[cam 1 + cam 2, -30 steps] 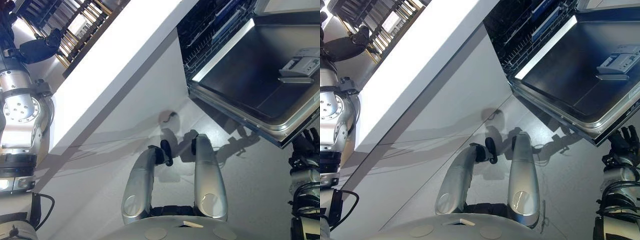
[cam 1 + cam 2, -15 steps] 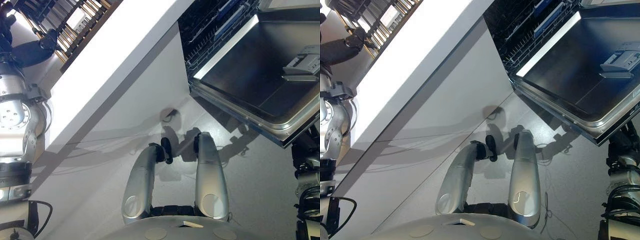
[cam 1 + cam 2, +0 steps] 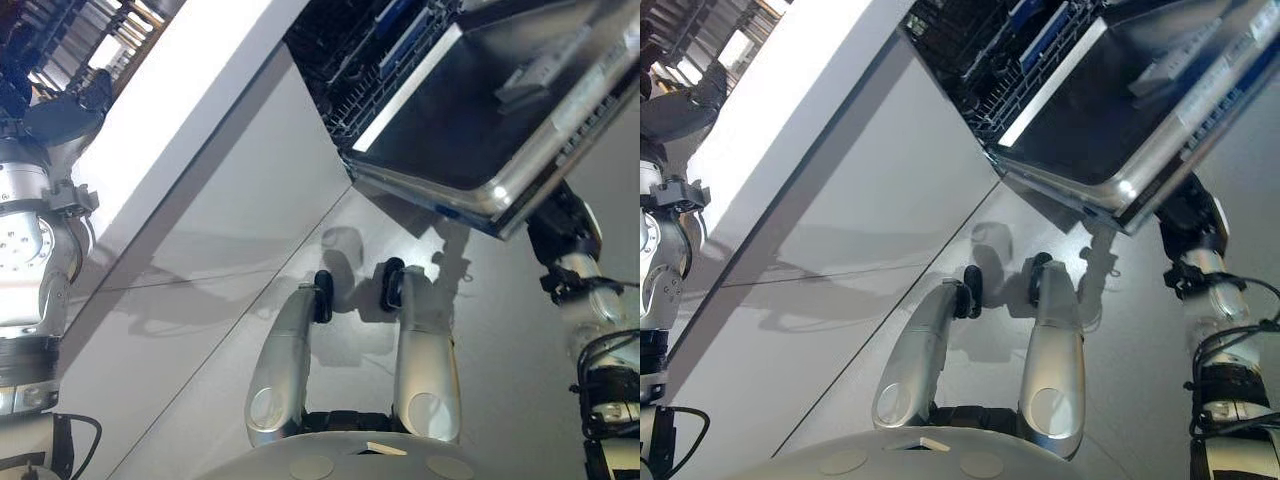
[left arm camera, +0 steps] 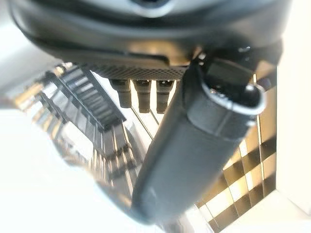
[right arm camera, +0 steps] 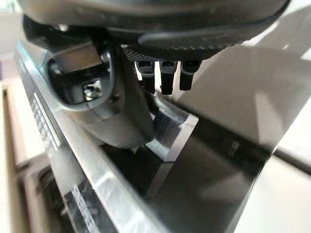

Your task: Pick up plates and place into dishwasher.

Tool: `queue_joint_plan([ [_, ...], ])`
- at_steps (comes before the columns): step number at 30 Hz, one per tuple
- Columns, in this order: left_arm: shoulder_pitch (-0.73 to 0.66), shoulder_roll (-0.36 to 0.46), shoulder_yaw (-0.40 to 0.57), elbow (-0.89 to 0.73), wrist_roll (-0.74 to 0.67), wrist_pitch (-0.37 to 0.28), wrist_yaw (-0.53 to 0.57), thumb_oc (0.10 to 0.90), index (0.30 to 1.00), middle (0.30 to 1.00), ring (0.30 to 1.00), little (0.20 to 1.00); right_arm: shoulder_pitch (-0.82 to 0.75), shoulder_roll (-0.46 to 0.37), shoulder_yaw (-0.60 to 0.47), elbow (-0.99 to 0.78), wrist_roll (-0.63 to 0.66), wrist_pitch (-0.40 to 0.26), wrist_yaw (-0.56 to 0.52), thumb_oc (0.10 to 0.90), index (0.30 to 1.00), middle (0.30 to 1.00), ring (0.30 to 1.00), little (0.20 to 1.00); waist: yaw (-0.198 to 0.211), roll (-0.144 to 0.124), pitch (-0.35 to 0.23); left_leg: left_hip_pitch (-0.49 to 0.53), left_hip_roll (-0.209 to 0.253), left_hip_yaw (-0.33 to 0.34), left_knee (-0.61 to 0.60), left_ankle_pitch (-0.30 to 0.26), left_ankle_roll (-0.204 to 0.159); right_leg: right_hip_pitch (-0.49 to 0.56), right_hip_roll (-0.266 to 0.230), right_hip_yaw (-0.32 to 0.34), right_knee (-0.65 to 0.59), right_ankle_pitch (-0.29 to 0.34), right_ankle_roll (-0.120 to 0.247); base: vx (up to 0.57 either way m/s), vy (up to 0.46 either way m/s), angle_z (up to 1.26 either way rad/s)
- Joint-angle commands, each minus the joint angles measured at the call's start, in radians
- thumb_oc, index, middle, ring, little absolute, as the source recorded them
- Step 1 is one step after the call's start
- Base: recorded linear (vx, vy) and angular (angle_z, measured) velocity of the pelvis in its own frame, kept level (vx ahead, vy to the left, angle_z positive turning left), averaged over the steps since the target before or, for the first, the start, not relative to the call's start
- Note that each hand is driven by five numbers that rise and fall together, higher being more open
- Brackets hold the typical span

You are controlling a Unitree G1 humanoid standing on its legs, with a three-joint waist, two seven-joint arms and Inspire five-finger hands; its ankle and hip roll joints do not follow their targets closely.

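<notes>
Left eye view: the dishwasher door (image 3: 470, 110) hangs open, its rack (image 3: 350, 70) behind it, and my right hand (image 3: 562, 225) sits just under the door's outer edge. My left hand (image 3: 62, 112) is up by the white counter (image 3: 170, 140); I can't pick out any plates.

Left wrist view: my left hand (image 4: 194, 145) holds nothing, thumb long and straight, fingers relaxed.

Right wrist view: my right thumb (image 5: 116, 102) lies on the door's edge (image 5: 97, 160); fingers (image 5: 165, 73) straight, gripping nothing
</notes>
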Motion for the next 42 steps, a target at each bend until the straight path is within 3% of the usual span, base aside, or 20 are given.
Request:
queue_joint_plan([
  [1,-0.061,0.023,0.03,-0.039,0.002,-0.048,0.001,0.8,0.9,0.9,0.9,0.9,-0.495,0.022,0.118,-0.236,-0.072,-0.084,0.138,0.8,0.9,0.9,0.9,0.9,0.065,-0.005,-0.026,0.048,-0.115,0.159,0.005,-0.056,0.099,0.06,0.012,0.155,-0.018,-0.041,-0.105,0.04,0.033,0.38],
  [7,-0.1,0.024,0.003,-0.011,-0.004,-0.051,0.003,0.8,0.9,0.9,0.9,0.9,-0.581,0.039,0.189,-0.329,-0.088,-0.065,0.175,0.8,0.9,0.9,0.9,0.9,0.088,-0.023,-0.017,0.07,-0.12,0.149,-0.024,-0.04,0.101,0.093,0.02,0.14,-0.049,-0.025,-0.104,0.05,0.057,0.36],
  [13,-0.124,0.015,-0.022,-0.01,-0.002,-0.038,0.002,0.8,0.9,0.9,0.9,0.9,-0.694,0.058,0.273,-0.364,-0.124,-0.053,0.134,0.8,0.9,0.9,0.9,0.9,0.126,-0.039,-0.02,0.09,-0.13,0.133,-0.033,-0.036,0.107,0.128,0.012,0.119,-0.059,-0.027,-0.11,0.08,0.066,0.62],
  [16,-0.125,-0.002,-0.047,-0.022,0.003,-0.043,0.019,0.8,0.9,0.9,0.9,0.9,-0.835,0.097,0.362,-0.43,-0.12,-0.096,0.069,0.8,0.9,0.9,0.9,0.9,0.165,-0.055,-0.03,0.103,-0.14,0.119,-0.043,-0.035,0.118,0.155,0.002,0.097,-0.081,-0.019,-0.113,0.06,0.009,0.55],
  [18,-0.123,-0.007,-0.06,-0.016,0.003,-0.052,0.024,0.8,0.9,0.9,0.9,0.9,-0.871,0.118,0.385,-0.442,-0.154,-0.135,0.032,0.8,0.9,0.9,0.9,0.9,0.171,-0.056,-0.033,0.109,-0.14,0.118,-0.049,-0.033,0.12,0.16,-0.002,0.092,-0.082,-0.017,-0.113,0.06,0.056,0.09],
  [19,-0.123,-0.022,-0.088,0.007,0.012,-0.076,0.026,0.8,0.9,0.9,0.9,0.9,-0.921,0.167,0.411,-0.451,-0.141,-0.207,-0.009,0.8,0.9,0.9,0.9,0.9,0.182,-0.059,-0.043,0.124,-0.14,0.116,-0.061,-0.033,0.121,0.171,-0.007,0.085,-0.087,-0.015,-0.109,0.13,0.119,-0.04],
  [20,-0.116,-0.045,-0.11,0.029,0.014,-0.105,0.02,0.8,0.9,0.9,0.9,0.9,-0.946,0.212,0.415,-0.466,-0.135,-0.238,-0.053,0.8,0.9,0.9,0.9,0.9,0.188,-0.062,-0.055,0.143,-0.145,0.105,-0.082,-0.032,0.118,0.191,-0.004,0.084,-0.099,-0.018,-0.102,0.13,0.134,-0.1],
  [24,-0.095,-0.101,-0.12,0.007,0.04,-0.097,0.02,0.8,0.9,0.9,0.9,0.9,-0.919,0.21,0.386,-0.554,-0.245,-0.176,-0.186,0.8,0.9,0.9,0.9,0.9,0.188,-0.075,-0.08,0.202,-0.148,0.099,-0.164,-0.012,0.119,0.238,0.0,0.086,-0.165,0.0,-0.084,0.04,0.09,-0.04],
  [26,-0.058,-0.122,-0.098,-0.016,0.043,-0.086,0.0,0.8,0.9,0.9,0.9,0.9,-0.821,0.182,0.309,-0.542,-0.261,-0.092,-0.279,0.8,0.9,0.9,0.9,0.9,0.184,-0.084,-0.115,0.259,-0.142,0.088,-0.265,0.026,0.114,0.282,0.003,0.08,-0.249,0.038,-0.061,0.04,0.044,0.14],
  [27,-0.039,-0.125,-0.087,-0.021,0.043,-0.089,-0.011,0.8,0.9,0.9,0.9,0.9,-0.757,0.173,0.275,-0.522,-0.257,-0.09,-0.3,0.8,0.9,0.9,0.9,0.9,0.179,-0.087,-0.129,0.283,-0.138,0.084,-0.302,0.04,0.108,0.302,0.006,0.082,-0.286,0.052,-0.05,0.07,0.016,0.2],
  [30,0.03,-0.174,-0.072,-0.045,0.078,-0.103,-0.03,0.8,0.9,0.9,0.9,0.9,-0.435,0.236,0.15,-0.485,-0.228,-0.064,-0.245,0.8,0.9,0.9,0.9,0.9,0.144,-0.104,-0.189,0.378,-0.127,0.063,-0.445,0.087,0.095,0.39,0.025,0.103,-0.448,0.115,-0.014,0.11,-0.024,0.21],
  [34,0.166,-0.256,-0.045,-0.101,0.149,-0.123,-0.063,0.8,0.9,0.9,0.9,0.9,0.048,0.321,-0.004,-0.408,-0.194,-0.108,-0.109,0.8,0.9,0.9,0.9,0.9,0.071,-0.119,-0.271,0.518,-0.123,0.06,-0.631,0.13,0.089,0.497,0.068,0.121,-0.636,0.186,0.027,0.11,-0.012,0.42],
  [38,0.257,-0.275,0.02,-0.118,0.155,-0.145,-0.107,0.8,0.9,0.9,0.9,0.9,0.297,0.366,-0.075,-0.234,-0.307,-0.118,0.004,0.8,0.9,0.9,0.9,0.9,0.012,-0.128,-0.316,0.606,-0.116,0.081,-0.742,0.155,0.086,0.534,0.094,0.116,-0.691,0.224,0.044,0.03,-0.017,0.11],
  [42,0.261,-0.252,0.043,-0.11,0.16,-0.138,-0.119,0.8,0.9,0.9,0.9,0.9,0.407,0.342,-0.073,0.004,-0.495,-0.164,0.0,0.8,0.9,0.9,0.9,0.9,-0.019,-0.137,-0.341,0.648,-0.113,0.089,-0.813,0.175,0.081,0.559,0.112,0.118,-0.706,0.229,0.049,-0.05,-0.084,-0.13],
])
